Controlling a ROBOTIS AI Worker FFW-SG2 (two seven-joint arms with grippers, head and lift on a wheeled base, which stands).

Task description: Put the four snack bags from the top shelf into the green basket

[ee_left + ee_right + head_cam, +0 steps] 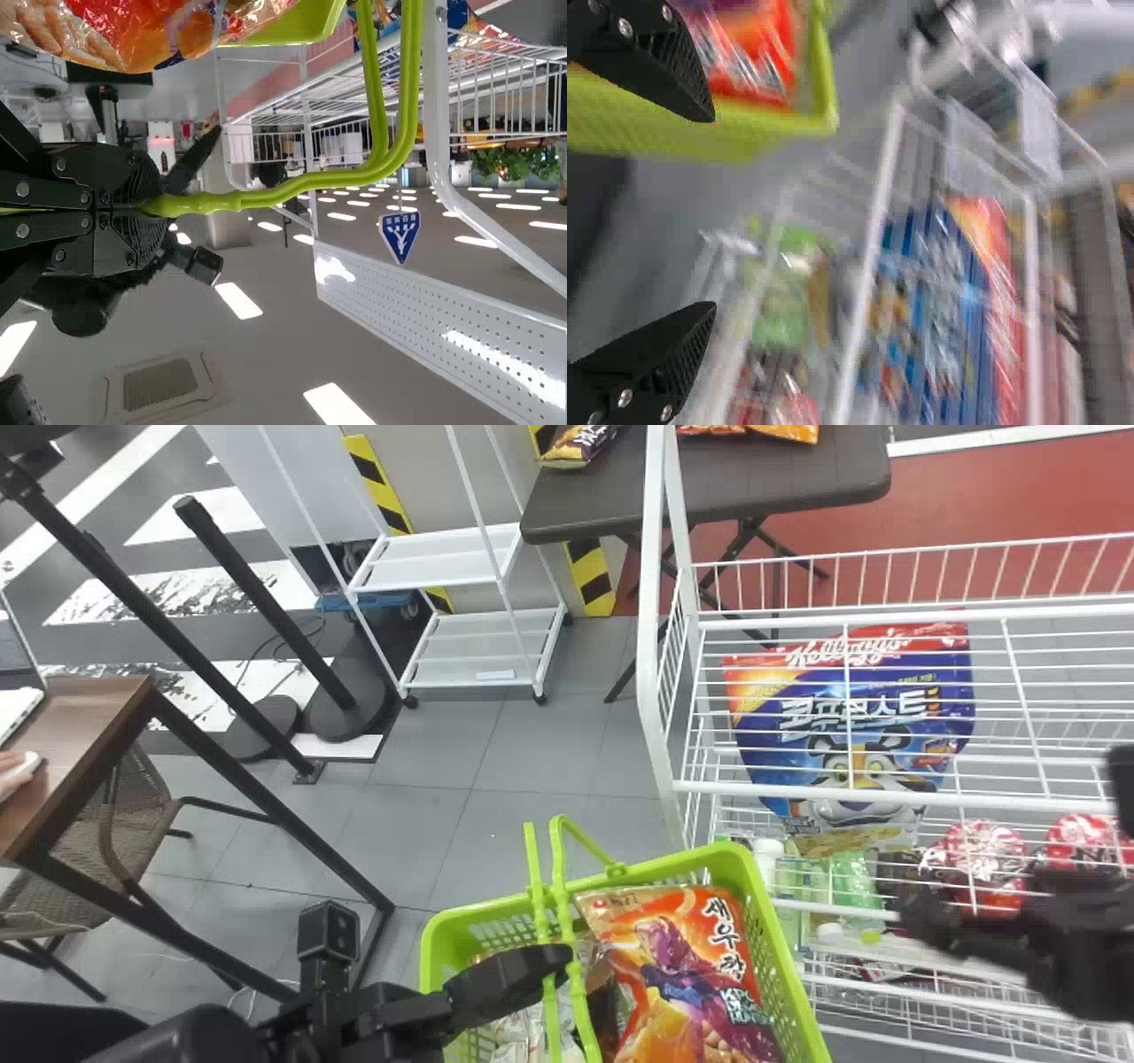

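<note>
One orange snack bag (687,974) lay lower centre in the green basket (788,957), probably light and crushable, best pinched by its edge, right claw (713,212) apart, left claw (155,205) clamped on the handles (283,189).

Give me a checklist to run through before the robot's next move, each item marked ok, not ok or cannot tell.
1. Left gripper has the basket handle: ok, jaws shut on it.
2. Right gripper free: ok, jaws apart, nothing between them.
3. Orange snack bag inside the green basket: ok.
4. All four snack bags in the basket: cannot tell, the orange one covers part of what lies there.
5. Gap between basket and white wire rack: cannot tell whether they touch.
</note>
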